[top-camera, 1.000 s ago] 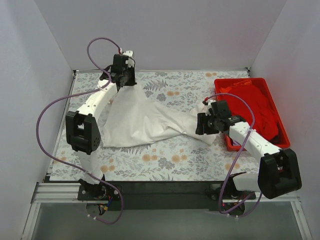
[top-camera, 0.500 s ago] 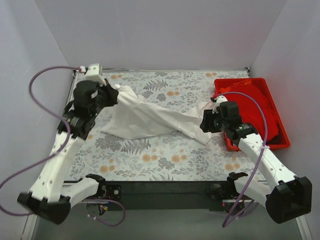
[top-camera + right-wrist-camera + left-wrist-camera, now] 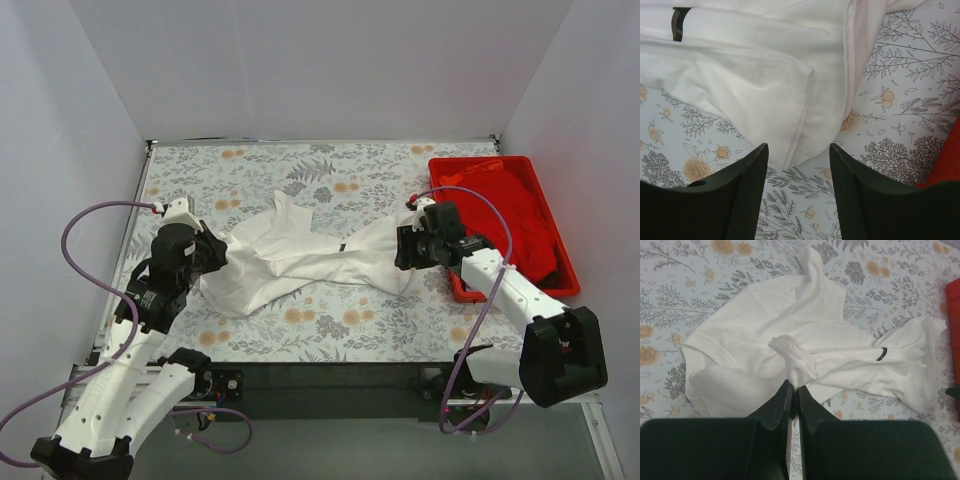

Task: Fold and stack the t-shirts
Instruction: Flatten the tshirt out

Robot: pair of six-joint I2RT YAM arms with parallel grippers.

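Tray: a red tray [image 3: 480, 160] is sitting at the right edge of the worktop, with the red shirt [image 3: 520, 215] lying crumpled inside it.
In the way: the right arm [image 3: 500, 285] is reaching across the tray's near left corner and covering part of its rim.
Surface: a grey floral tablecloth [image 3: 340, 325] is covering the worktop and is showing on all sides of the white shirt.
Room: plain white walls [image 3: 320, 70] are closing in the left, far and right sides.
White shirt: the white shirt [image 3: 300, 255] is lying rumpled and stretched across the middle of the worktop, between the two arms and apart from the tray. A small black tag [image 3: 342, 247] is showing near its centre.
Left jaws: they are pressing together on a bunched fold of the white shirt near its left end, and the wrist view is showing the cloth puckering just ahead of the tips.
Right jaws: they are standing wide apart over the shirt's right hem. The hemmed edge is lying on the tablecloth between the two tips, and they are gripping nothing.
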